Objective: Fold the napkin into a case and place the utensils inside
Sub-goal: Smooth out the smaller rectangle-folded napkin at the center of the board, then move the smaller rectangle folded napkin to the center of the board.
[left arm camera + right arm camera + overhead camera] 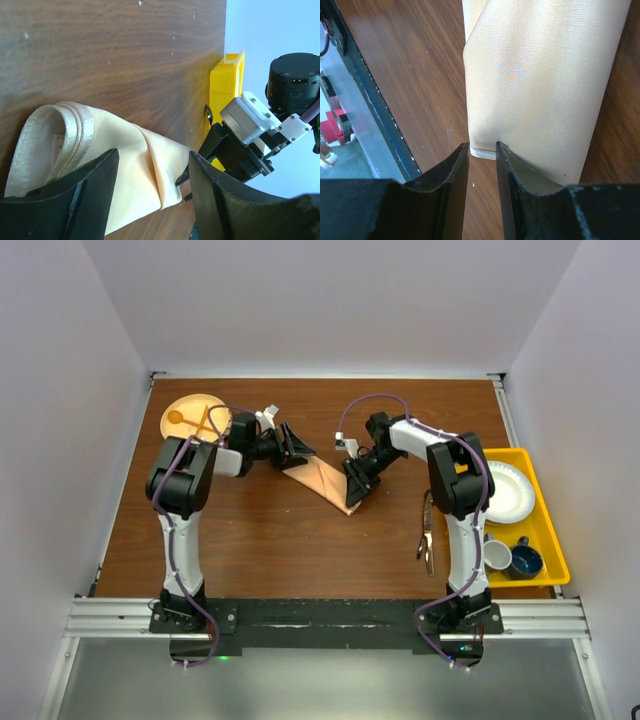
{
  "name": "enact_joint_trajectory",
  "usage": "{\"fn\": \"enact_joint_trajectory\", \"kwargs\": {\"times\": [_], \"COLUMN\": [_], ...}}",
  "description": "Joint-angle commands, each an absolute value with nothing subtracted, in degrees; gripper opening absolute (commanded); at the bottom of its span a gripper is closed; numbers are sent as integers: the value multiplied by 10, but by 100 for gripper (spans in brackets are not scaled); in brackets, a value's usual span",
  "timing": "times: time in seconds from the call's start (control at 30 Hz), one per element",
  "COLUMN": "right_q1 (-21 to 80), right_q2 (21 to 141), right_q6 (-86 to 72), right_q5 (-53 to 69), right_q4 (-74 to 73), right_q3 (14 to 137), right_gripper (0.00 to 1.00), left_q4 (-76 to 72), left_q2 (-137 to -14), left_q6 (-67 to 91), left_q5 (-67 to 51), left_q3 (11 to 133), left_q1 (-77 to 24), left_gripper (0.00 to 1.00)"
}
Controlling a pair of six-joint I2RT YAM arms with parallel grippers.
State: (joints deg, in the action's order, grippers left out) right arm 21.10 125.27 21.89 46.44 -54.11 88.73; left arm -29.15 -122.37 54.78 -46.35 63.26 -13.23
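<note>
The peach-orange napkin (320, 482) lies folded into a narrow strip slanting across the middle of the table. My left gripper (297, 448) is at its upper left end. In the left wrist view this gripper (153, 155) is open, its fingers (90, 195) straddling the cloth (135, 165) without pinching it. My right gripper (355, 488) is at the lower right end. Its jaws (482, 145) stand a narrow gap apart, with the napkin's hemmed end (482, 152) at the tips and bare table showing between them. The metal utensils (427, 530) lie to the right, beside the right arm.
A round wooden plate (190, 400) with a pale wooden spoon and fork sits at the back left. A yellow tray (545, 540) at the right edge holds a white plate (508, 492) and two cups (510, 558).
</note>
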Motion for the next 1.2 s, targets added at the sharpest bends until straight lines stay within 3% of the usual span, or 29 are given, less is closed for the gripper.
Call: {"fn": "enact_joint_trajectory", "kwargs": {"times": [0.0,0.17,0.3,0.53,0.87,1.17], "right_q1": [220,205,182,176,177,231], "right_q2": [1241,1203,1204,1260,1294,1236], "right_q6": [213,200,206,220,178,149], "right_q5": [478,512,447,339,376,425], "right_q4": [-541,-576,-581,-591,-614,-573], "right_q3": [894,975,1023,1072,1048,922], "right_gripper": [36,50,72,90,94,96], "left_q4": [-265,-218,-152,-1,40,48], "left_q2": [-1227,-1161,-1088,-1006,-956,-942], "left_q6": [475,391,329,172,130,115], "left_q5": [-521,-585,-575,-515,-491,-489], "left_q3": [692,736,722,701,658,628], "left_q1": [-120,-114,-88,-57,-29,-19], "left_gripper": [68,88,99,100,100,100]}}
